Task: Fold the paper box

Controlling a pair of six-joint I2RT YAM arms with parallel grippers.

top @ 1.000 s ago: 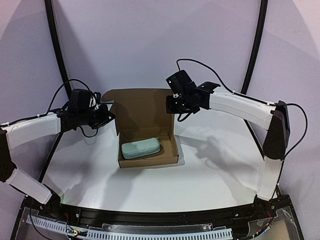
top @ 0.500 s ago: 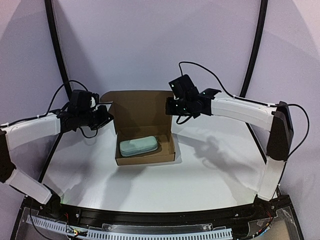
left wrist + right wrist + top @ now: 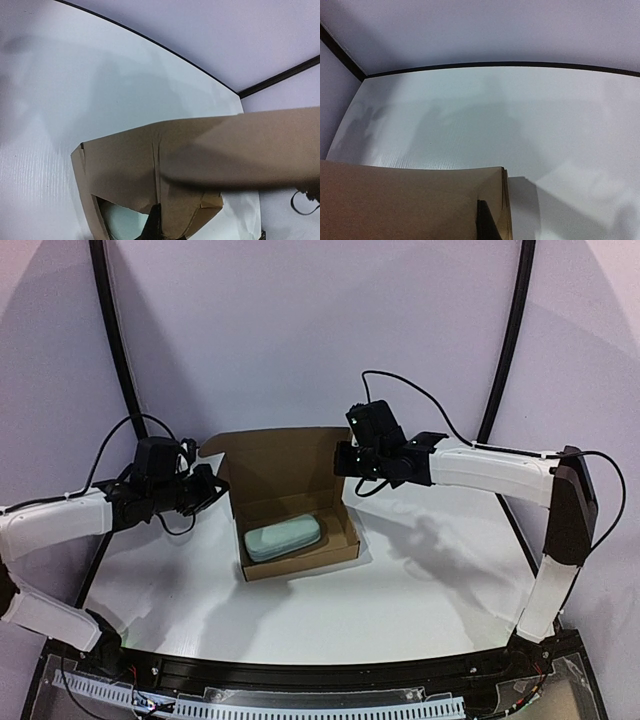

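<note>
Left gripper closed flat on the 9 o'clock edge of the paper box lid, arm stretched in low from 8 o'clock, white forearm near level. Right gripper also pinched together, on the lid's 1 o'clock corner; arm comes in from 3 o'clock, elbow high, forearm near level, rising slightly toward the box. Left wrist view: one dark finger against brown cardboard, other finger hidden. Right wrist view: same, one dark fingertip on the cardboard just beside its edge.

Box sits near the centre of the white surface, slightly toward 11 o'clock. Shallow rectangular tray, four walls up, lid standing raised at the 12 o'clock side, small side flap sticking out at its 9 o'clock end. Plain brown cardboard, matte, creased at the folds. Pale green-grey oblong case with rounded ends lies inside the tray, smooth. Surface finely ribbed, matte white
</note>
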